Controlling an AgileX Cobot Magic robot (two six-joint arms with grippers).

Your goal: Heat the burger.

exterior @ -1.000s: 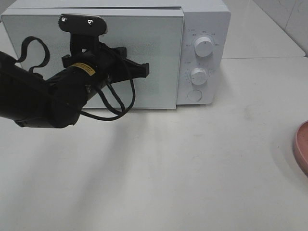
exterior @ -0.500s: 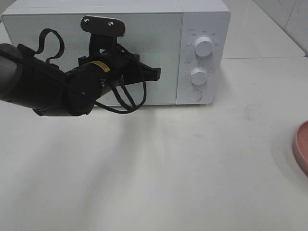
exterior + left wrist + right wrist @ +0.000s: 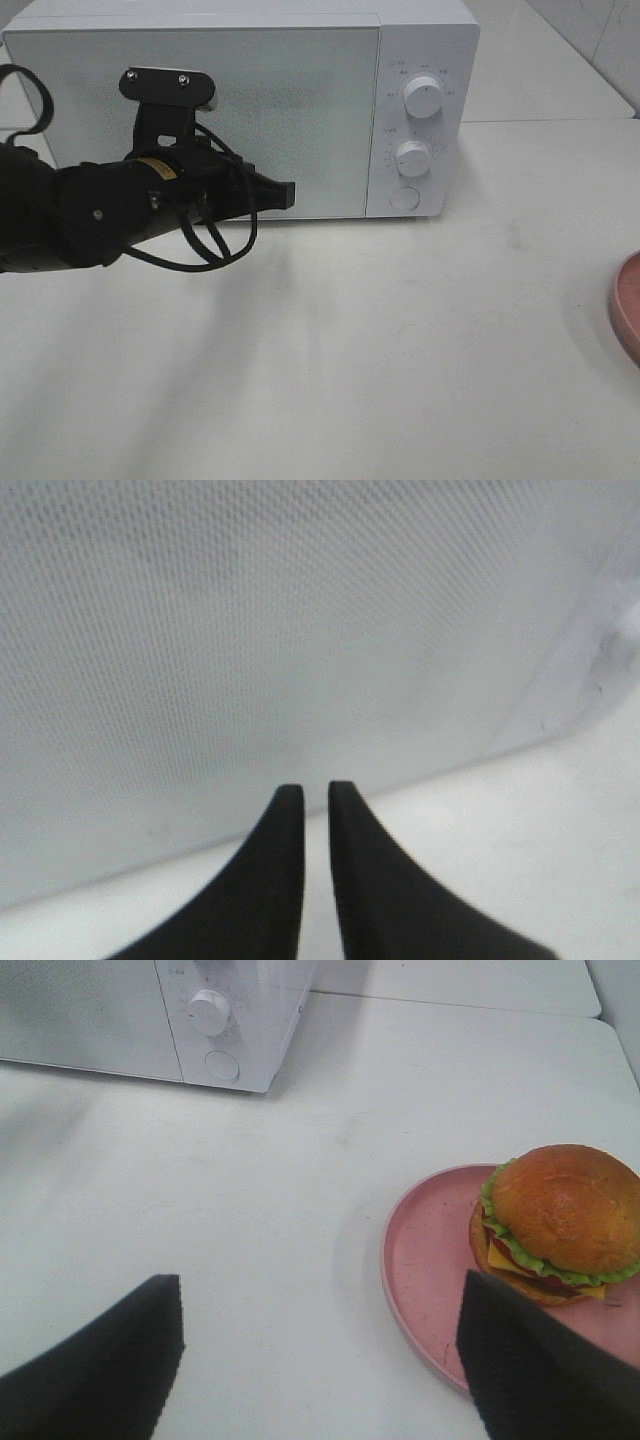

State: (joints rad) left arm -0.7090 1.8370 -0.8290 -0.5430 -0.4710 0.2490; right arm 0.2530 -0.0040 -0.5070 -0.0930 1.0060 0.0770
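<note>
Two hands are yours to read here, and they stand very differently. Nearest you in the overhead view, the white counter (image 3: 400, 350) runs bare across the foreground, with only the curved rim of the pink plate (image 3: 626, 305) cutting in at its right edge. Your right hand (image 3: 320, 1345) does not appear in that view; its own camera shows the two dark fingers (image 3: 95, 1360) spread wide with nothing between them, hovering above the counter. The plate (image 3: 425, 1260) lies just ahead of that hand, and the burger (image 3: 557, 1222) sits on it toward one side, bun domed and golden-brown, with lettuce, cheese and a darker layer showing beneath. It is well apart from the microwave (image 3: 160, 1010), which stands at the far side of the counter.

Farther back in the overhead view, your left arm reaches in from the left, and your left hand (image 3: 283, 193) hangs just in front of the microwave (image 3: 300, 100) door, low on the panel and left of the two white dials (image 3: 422, 98). From its wrist camera, the fingertips (image 3: 280, 825) stand almost together, a thin slit between them, gripping nothing. The speckled door (image 3: 250, 630) fills that view beyond them. You cannot tell whether the tips touch the door.
</note>
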